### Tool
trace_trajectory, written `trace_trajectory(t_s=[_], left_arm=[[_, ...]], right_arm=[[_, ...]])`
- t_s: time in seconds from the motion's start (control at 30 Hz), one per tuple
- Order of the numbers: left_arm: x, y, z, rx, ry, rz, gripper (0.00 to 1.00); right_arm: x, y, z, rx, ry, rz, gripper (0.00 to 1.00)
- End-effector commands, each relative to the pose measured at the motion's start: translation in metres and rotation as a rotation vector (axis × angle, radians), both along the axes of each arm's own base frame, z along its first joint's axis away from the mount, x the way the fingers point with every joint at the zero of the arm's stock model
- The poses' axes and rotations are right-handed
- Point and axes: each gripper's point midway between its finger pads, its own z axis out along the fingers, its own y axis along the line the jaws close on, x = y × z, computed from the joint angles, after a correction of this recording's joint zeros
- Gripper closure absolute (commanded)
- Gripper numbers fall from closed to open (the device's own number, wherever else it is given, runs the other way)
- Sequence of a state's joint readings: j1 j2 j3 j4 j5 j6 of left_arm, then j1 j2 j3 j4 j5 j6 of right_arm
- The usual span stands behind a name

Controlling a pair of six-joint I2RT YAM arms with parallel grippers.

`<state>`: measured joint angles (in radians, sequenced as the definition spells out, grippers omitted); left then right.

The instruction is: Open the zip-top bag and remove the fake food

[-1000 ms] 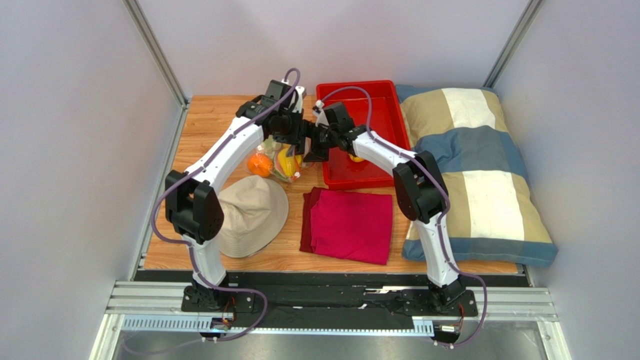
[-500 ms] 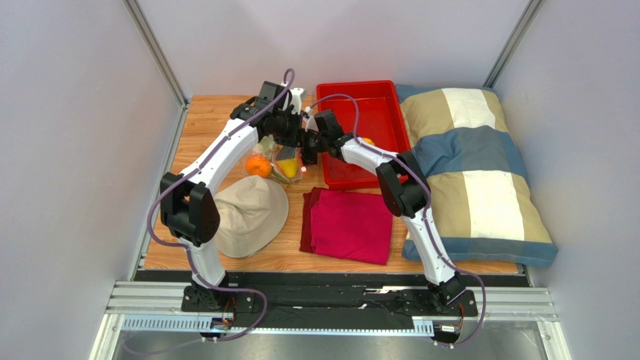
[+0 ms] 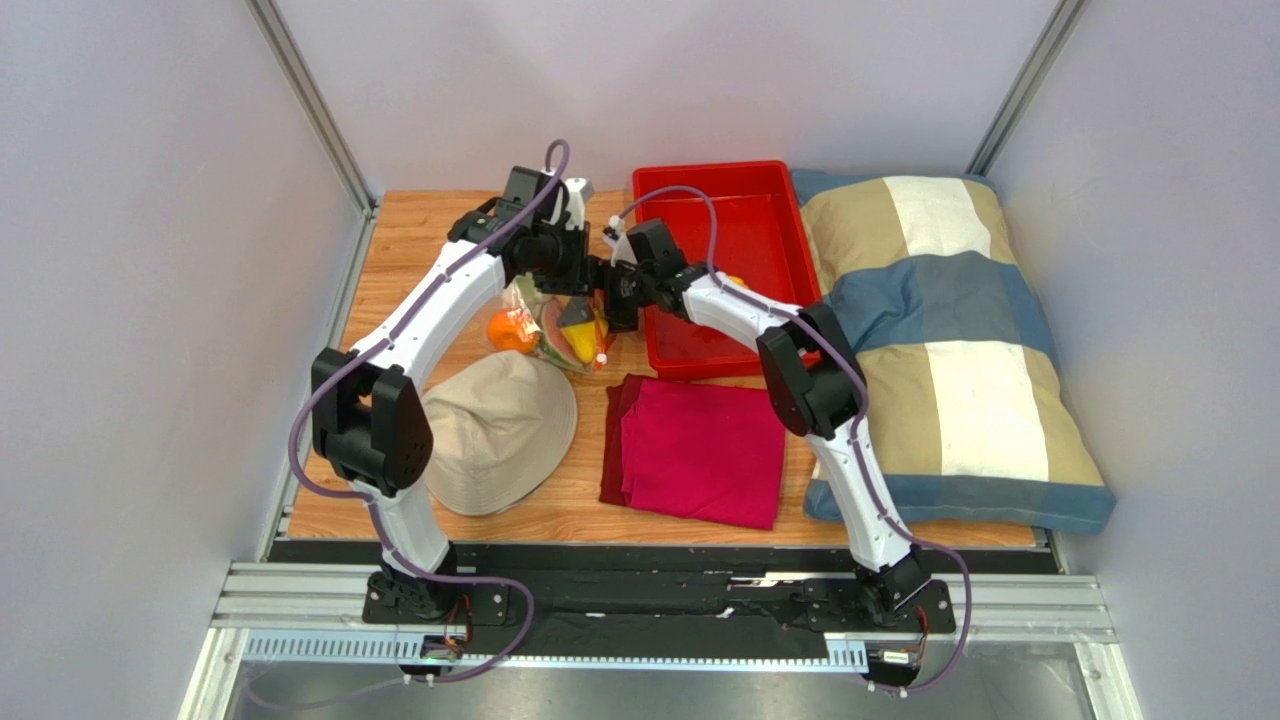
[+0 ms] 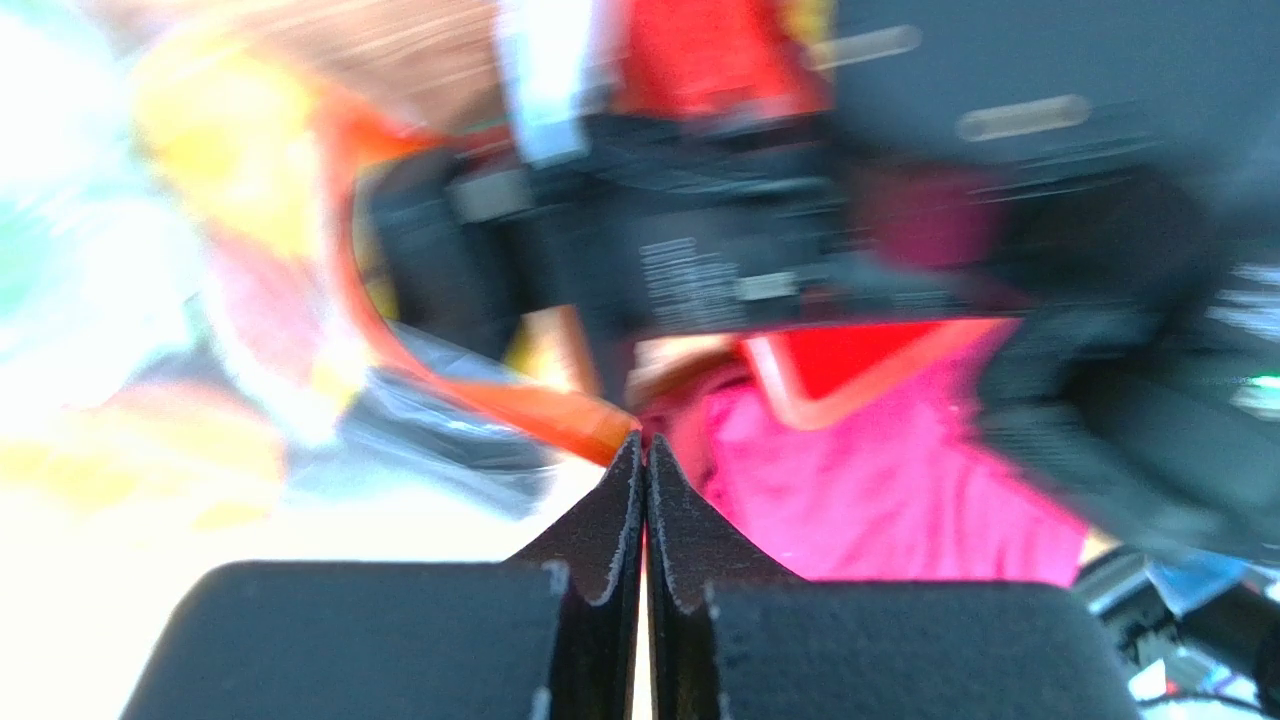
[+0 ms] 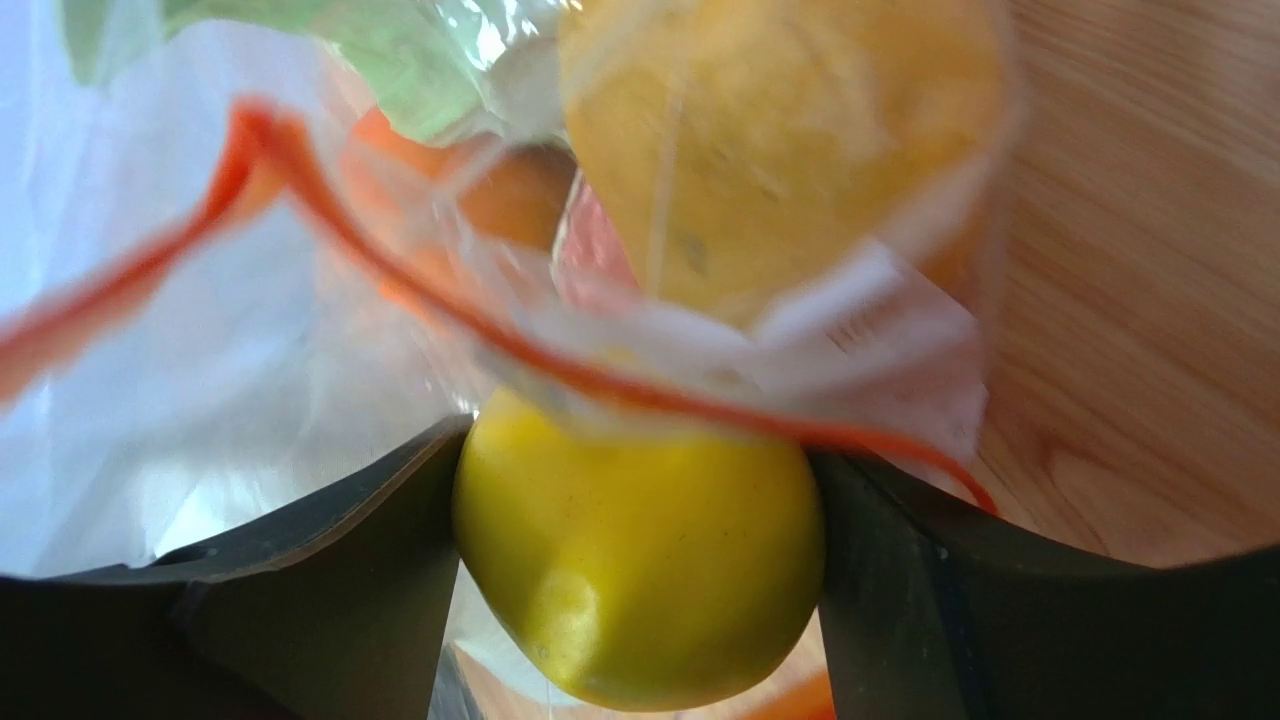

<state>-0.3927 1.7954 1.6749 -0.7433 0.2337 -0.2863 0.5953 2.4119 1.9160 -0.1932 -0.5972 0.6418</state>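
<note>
From the top, the bag (image 3: 550, 321) lies at the far middle of the table (image 3: 428, 240), just left of the red tray (image 3: 715, 170), and both arms meet over it.

The left wrist view is blurry, but the left gripper (image 4: 645, 450) is pinched fully shut, apparently on the orange zip strip (image 4: 519, 408).

In the right wrist view, the right gripper (image 5: 636, 465) stands wide around a yellow fruit (image 5: 639, 570) at the bag's mouth, with its pads touching both sides.

I'd hold the left pinch firm and draw the fruit straight back. Squeeze gently, since it's round and slick, and the strip draped over it could snag.
</note>
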Motion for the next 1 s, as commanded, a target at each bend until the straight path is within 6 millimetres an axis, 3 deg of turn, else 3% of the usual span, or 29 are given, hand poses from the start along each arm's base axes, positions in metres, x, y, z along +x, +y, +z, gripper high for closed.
trace_trajectory(t_s=[0.0,0.03,0.07,0.2,0.37,0.5,0.6,0.63,0.7,0.73,0.8,0.93,0.97], left_arm=[[-0.004,0.019,0.028,-0.016,-0.061,0.034,1.00],[-0.008,0.016,0.031,-0.032,-0.058,0.019,1.00],[-0.011,0.016,0.033,-0.040,-0.060,0.019,1.00],[-0.021,0.014,0.059,-0.100,-0.125,0.011,0.86],[-0.020,0.015,0.072,-0.112,-0.138,0.036,0.68],[-0.017,0.017,0.074,-0.121,-0.132,0.077,0.61],[-0.017,0.013,0.069,-0.136,-0.099,0.074,0.59],[-0.019,0.010,0.067,-0.145,-0.080,0.065,0.41],[-0.018,0.009,0.054,-0.137,-0.037,0.069,0.37],[-0.019,0.008,0.051,-0.133,-0.016,0.070,0.32],[-0.018,0.007,0.041,-0.120,0.012,0.074,0.29],[-0.014,0.006,0.038,-0.100,0.014,0.090,0.26],[-0.015,0.000,0.037,-0.091,0.011,0.076,0.25]], right_arm=[[0.008,-0.021,0.072,0.003,-0.118,-0.010,0.91],[0.004,-0.027,0.069,-0.027,-0.076,-0.014,0.94],[0.007,-0.028,0.082,-0.030,-0.085,-0.023,0.94],[0.002,-0.037,0.098,-0.075,-0.045,-0.045,0.96],[0.013,-0.049,0.123,-0.126,-0.130,-0.122,1.00],[0.029,-0.067,0.143,-0.219,-0.257,-0.178,1.00],[0.045,-0.101,0.142,-0.327,-0.293,-0.234,0.99],[0.054,-0.117,0.141,-0.341,-0.286,-0.264,0.98],[0.060,-0.138,0.145,-0.346,-0.279,-0.300,0.97],[0.066,-0.158,0.136,-0.365,-0.252,-0.329,0.96],[0.069,-0.178,0.137,-0.373,-0.244,-0.355,0.94],[0.074,-0.244,0.122,-0.430,-0.174,-0.453,0.90],[0.068,-0.256,0.106,-0.470,-0.145,-0.453,0.89]])
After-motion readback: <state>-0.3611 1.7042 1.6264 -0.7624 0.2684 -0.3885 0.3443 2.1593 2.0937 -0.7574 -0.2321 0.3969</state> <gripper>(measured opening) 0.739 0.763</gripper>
